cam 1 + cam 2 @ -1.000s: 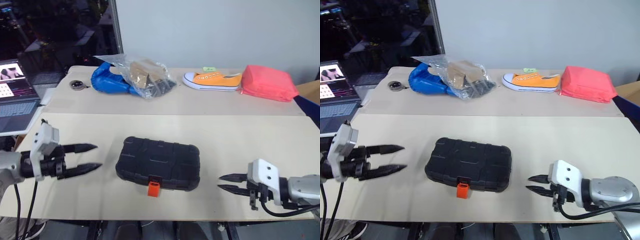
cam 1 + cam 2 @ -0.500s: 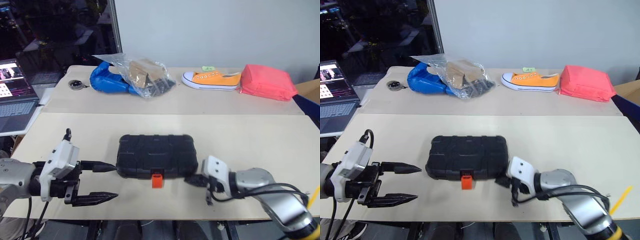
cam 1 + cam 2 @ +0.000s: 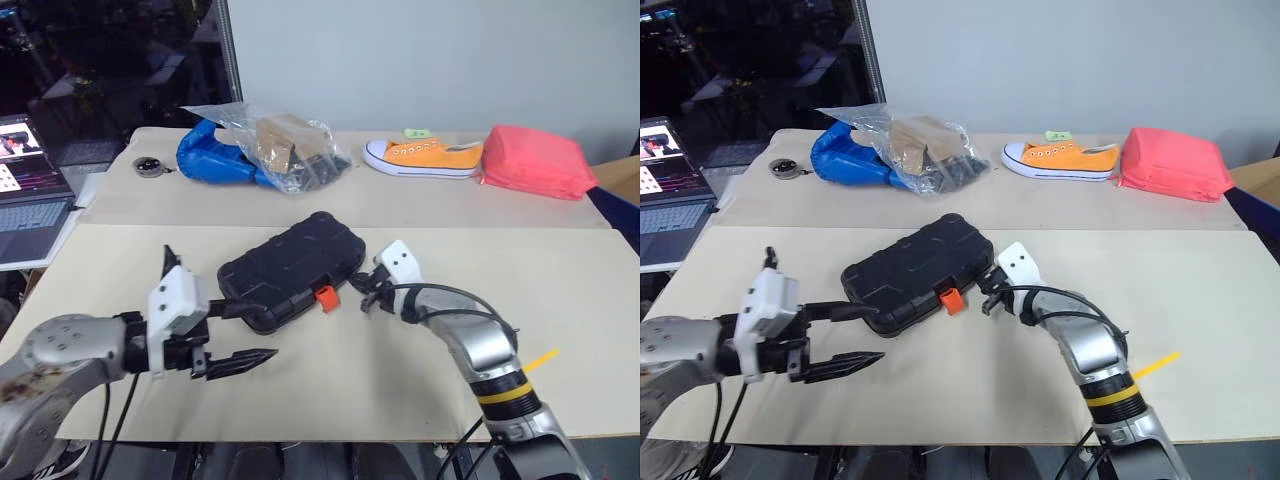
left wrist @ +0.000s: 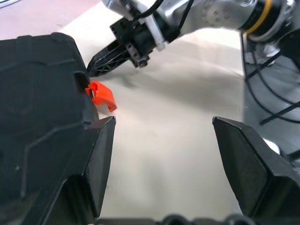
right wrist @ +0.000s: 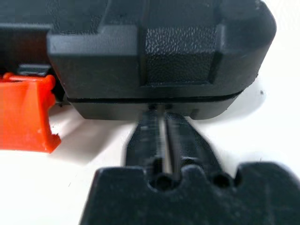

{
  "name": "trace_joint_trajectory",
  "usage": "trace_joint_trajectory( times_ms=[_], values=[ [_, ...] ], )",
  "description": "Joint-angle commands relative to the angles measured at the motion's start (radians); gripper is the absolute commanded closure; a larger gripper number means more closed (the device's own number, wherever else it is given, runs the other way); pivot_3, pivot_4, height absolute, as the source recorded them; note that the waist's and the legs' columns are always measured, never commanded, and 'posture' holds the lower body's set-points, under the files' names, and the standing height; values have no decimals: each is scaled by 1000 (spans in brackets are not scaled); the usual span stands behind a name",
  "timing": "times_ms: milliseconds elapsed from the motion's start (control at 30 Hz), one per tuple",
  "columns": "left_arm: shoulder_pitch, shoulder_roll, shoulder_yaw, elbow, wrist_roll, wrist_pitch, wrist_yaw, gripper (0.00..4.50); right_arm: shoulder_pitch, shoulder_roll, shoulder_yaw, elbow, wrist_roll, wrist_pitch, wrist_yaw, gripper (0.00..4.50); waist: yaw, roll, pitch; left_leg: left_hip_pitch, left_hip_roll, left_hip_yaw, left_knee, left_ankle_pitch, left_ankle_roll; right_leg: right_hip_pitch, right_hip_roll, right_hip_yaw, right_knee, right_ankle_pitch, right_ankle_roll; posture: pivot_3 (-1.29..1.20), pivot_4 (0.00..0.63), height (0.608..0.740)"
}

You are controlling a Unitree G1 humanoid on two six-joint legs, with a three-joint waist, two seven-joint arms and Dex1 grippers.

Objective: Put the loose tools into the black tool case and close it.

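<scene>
The black tool case [image 3: 288, 268] now lies skewed, shoved by the right gripper [image 3: 358, 284], whose nearly closed, empty fingers press its corner beside the orange latch [image 3: 325, 297]. The left gripper [image 3: 245, 330] has moved in, spread wide and empty, one finger at the case's near edge; the case looks shut.

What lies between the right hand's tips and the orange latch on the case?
Part of the case's black edge between the right hand and the orange latch, seen in the right wrist view.

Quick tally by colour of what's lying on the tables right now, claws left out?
Black: 1, the black tool case
Orange: 1, the sneaker
Pink-red: 1, the soft pouch
Blue: 1, the blue item beside the clear plastic bag
Clear: 1, the clear plastic bag
Dark, round: 1, the small disc
Green: 1, the small tag behind the sneaker
Total: 7
</scene>
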Motion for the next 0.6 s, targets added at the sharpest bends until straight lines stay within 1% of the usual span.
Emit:
trace_joint_trajectory(
  times_ms=[33, 67, 100, 167, 200, 267, 300, 400, 600],
  values=[
    [-53, -24, -105, 70, 98, -38, 24, 954, 32, -67, -69, -196, 118, 115, 86, 2640, 1, 0, 0, 0, 0, 0, 0, -1, 1, 0, 0, 0, 0, 0, 0, 0, 150, 740],
    [-59, -27, -143, 94, 139, -62, 16, 954, 46, -83, -86, -256, 161, 173, 97, 2263, 2, 0, 0, -2, 0, -1, 0, -1, 1, -1, 0, -1, 0, 0, 0, 0, 150, 740],
    [-63, -29, -175, 114, 173, -83, 8, 954, 57, -96, -94, -306, 196, 226, 103, 2063, 2, 0, 0, -2, 0, -1, 0, -1, 1, -1, 0, -1, -1, 0, 0, 0, 150, 740],
    [-64, -42, -207, 140, 200, -109, -4, 954, 66, -102, -74, -367, 219, 295, 89, 1315, -1, 0, 0, -3, 0, -1, 0, -2, 1, -1, 0, -1, -1, -1, 0, 0, 150, 740],
    [-63, -46, -223, 157, 212, -116, -11, 954, 64, -90, -61, -380, 223, 333, 64, 1085, -4, 0, 0, -3, 0, -1, 0, -2, 1, -1, 0, -1, -1, -1, 0, 0, 150, 740],
    [-53, -43, -253, 182, 250, -147, -36, 954, 63, -70, -30, -410, 237, 395, 33, 358, -5, 0, 0, -2, 1, -1, 0, -2, 1, -1, 1, -1, 0, 0, 0, 0, 150, 740],
    [-51, -43, -259, 192, 257, -152, -45, 954, 60, -41, -27, -416, 243, 426, 3, 40, -5, 0, 0, -2, 1, -2, 0, -2, 1, -1, 1, -1, 0, 0, 0, 0, 150, 740],
    [-52, -39, -263, 218, 273, -171, -73, 954, 46, 44, -14, -422, 237, 493, -88, 40, -3, 0, 0, 0, 0, -1, 1, -2, 1, 1, 1, 0, 0, -1, 0, 0, 150, 740],
    [-44, -32, -252, 232, 289, -196, -110, 954, 46, 126, 34, -402, 169, 507, -228, 40, -2, 1, -1, 0, 0, -1, 2, -1, 1, 1, 0, 0, 0, 0, 1, 0, 150, 740]
  ],
)
